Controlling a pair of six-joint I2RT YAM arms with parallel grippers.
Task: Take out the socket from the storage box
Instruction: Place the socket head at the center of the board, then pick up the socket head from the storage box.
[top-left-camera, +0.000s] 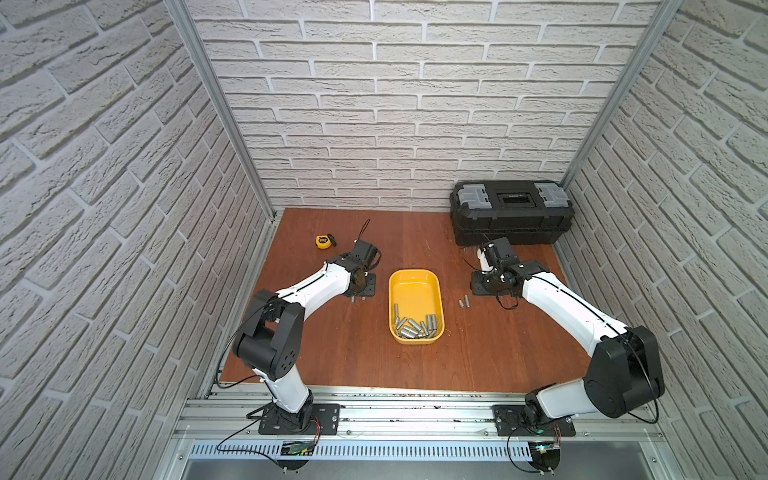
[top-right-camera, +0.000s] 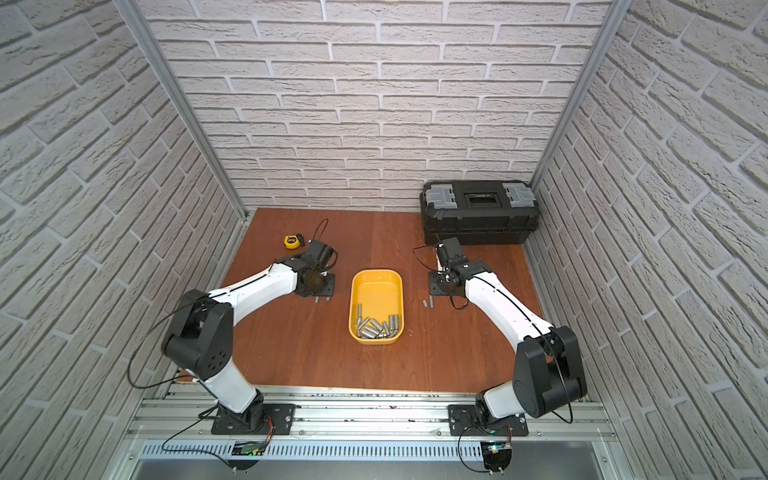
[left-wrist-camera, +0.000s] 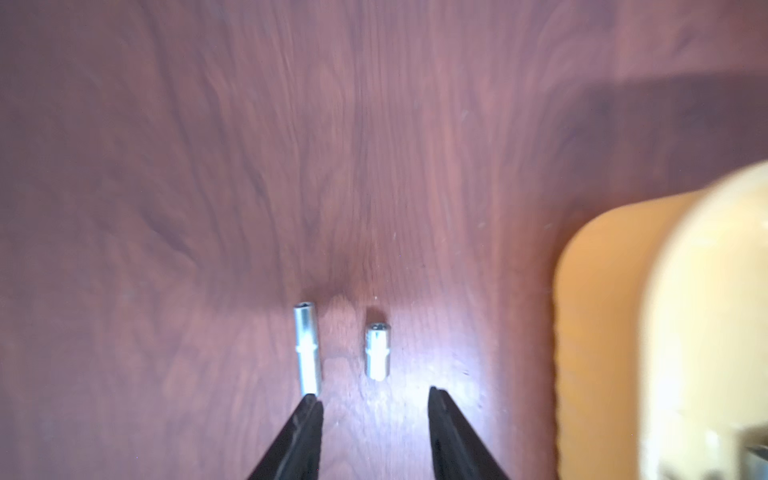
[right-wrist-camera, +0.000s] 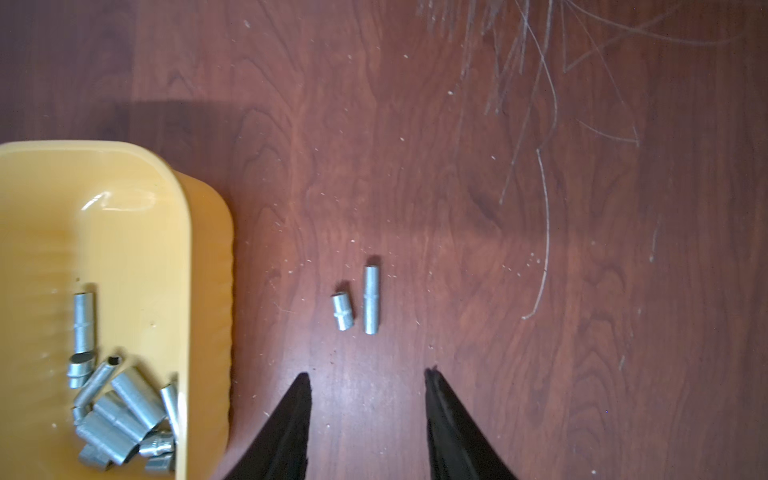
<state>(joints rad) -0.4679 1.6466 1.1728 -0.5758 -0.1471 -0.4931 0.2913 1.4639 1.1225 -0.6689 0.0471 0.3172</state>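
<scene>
Both left jaws and right jaws partly spread, empty, each near two loose sockets (left-wrist-camera: 306, 349) on the table (left-wrist-camera: 374, 166)

The storage box (top-left-camera: 415, 291) is set at the middle of the table (top-left-camera: 353, 357), and a heap of sockets (top-left-camera: 415, 326) is gathered in its near end. A right pair of sockets (top-left-camera: 467, 301) is laid side by side on the table near the box's right, and a left pair of sockets (left-wrist-camera: 306, 349) near its left. The toolbox (top-left-camera: 513, 216) is placed in the far right corner, and the tape measure (top-left-camera: 323, 241) at the far left.
</scene>
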